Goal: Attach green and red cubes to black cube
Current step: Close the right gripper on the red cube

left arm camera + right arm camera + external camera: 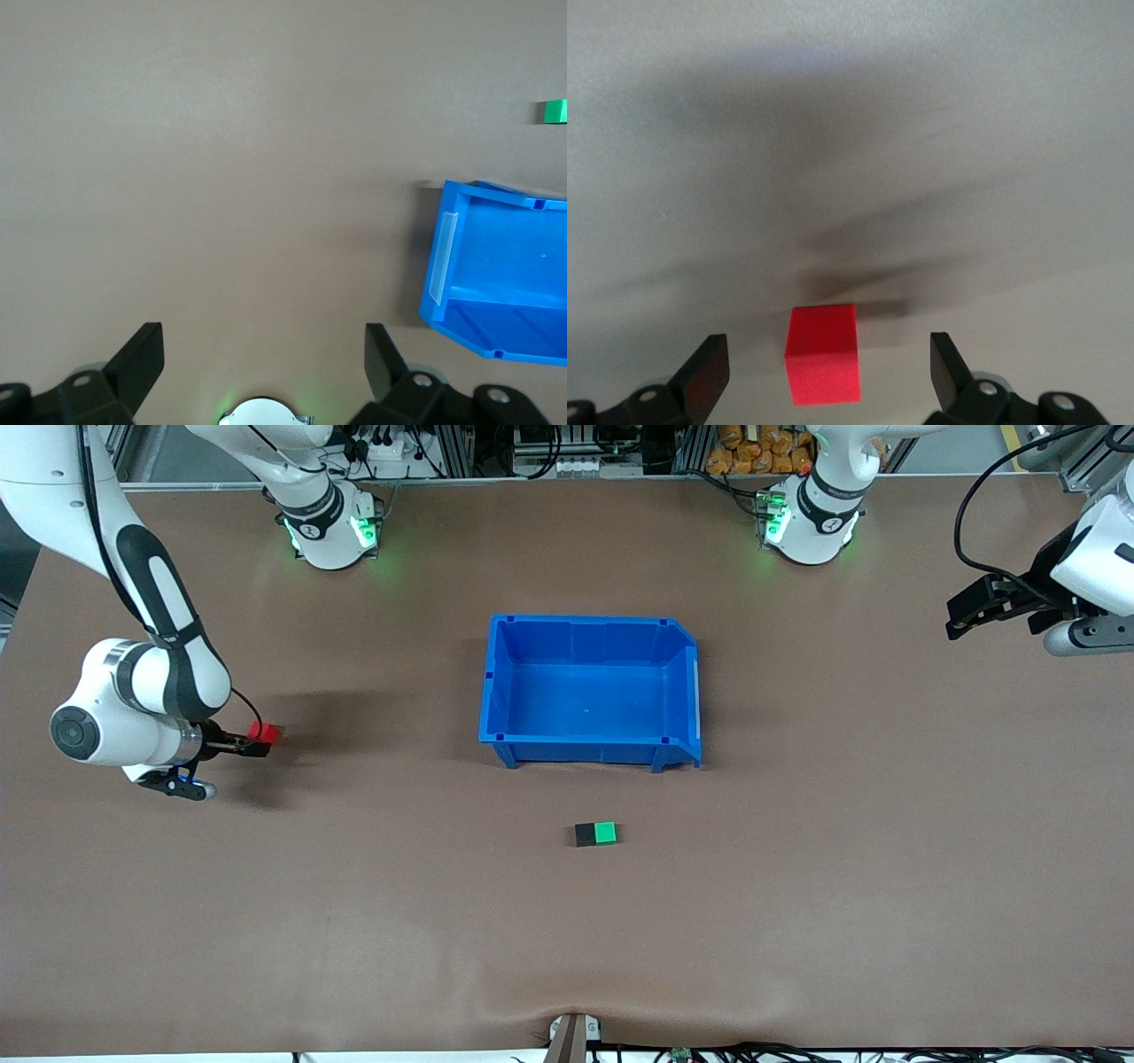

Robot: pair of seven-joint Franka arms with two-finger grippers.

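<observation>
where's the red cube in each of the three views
Front view: red cube on the table toward the right arm's end, at the open right gripper.
Left wrist view: not in it.
Right wrist view: red cube between the open fingers.
Shared landmark: the brown table alone appears in all three.

left pincer [264, 354] open over bare table [221, 177] | blue bin [496, 283] | green cube [555, 111]
</observation>
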